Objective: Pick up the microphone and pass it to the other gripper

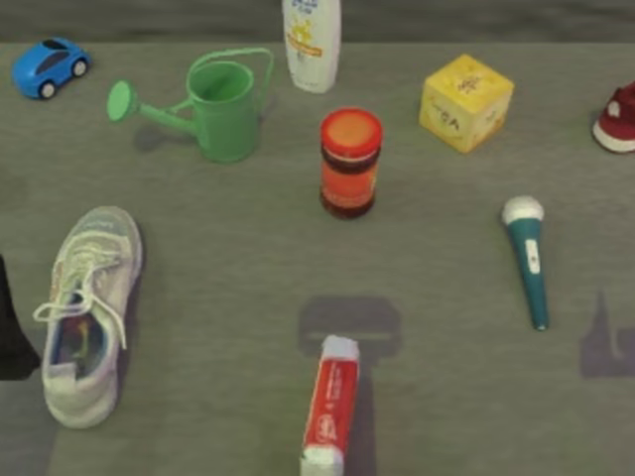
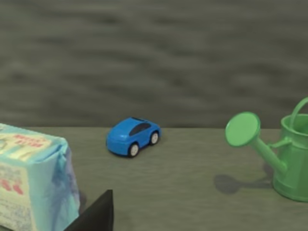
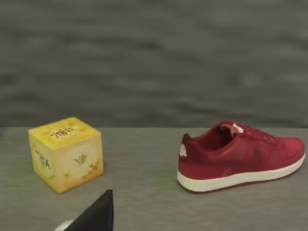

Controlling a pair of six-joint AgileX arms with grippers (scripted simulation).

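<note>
The microphone (image 1: 527,260) lies flat on the right part of the table in the top view, its white head toward the far side and its teal handle toward the near edge. Nothing touches it. My right gripper (image 3: 144,225) is outside the top view; only its shadow (image 1: 605,342) falls right of the handle. The right wrist view shows one black finger (image 3: 98,216) with bare table beside it, and a white rounded bit (image 3: 65,225) at its base. My left gripper (image 1: 10,337) sits at the table's left edge, open, with one finger (image 2: 98,216) in its wrist view.
A red-and-white toothpaste tube (image 1: 330,405) lies near the front middle, a red-lidded jar (image 1: 349,162) behind it. Farther back stand a green watering can (image 1: 220,104), white bottle (image 1: 312,40), yellow cube (image 1: 465,102), blue toy car (image 1: 50,66) and red shoe (image 1: 617,121). A pale sneaker (image 1: 89,312) lies left, a light-blue packet (image 2: 33,178) beside it.
</note>
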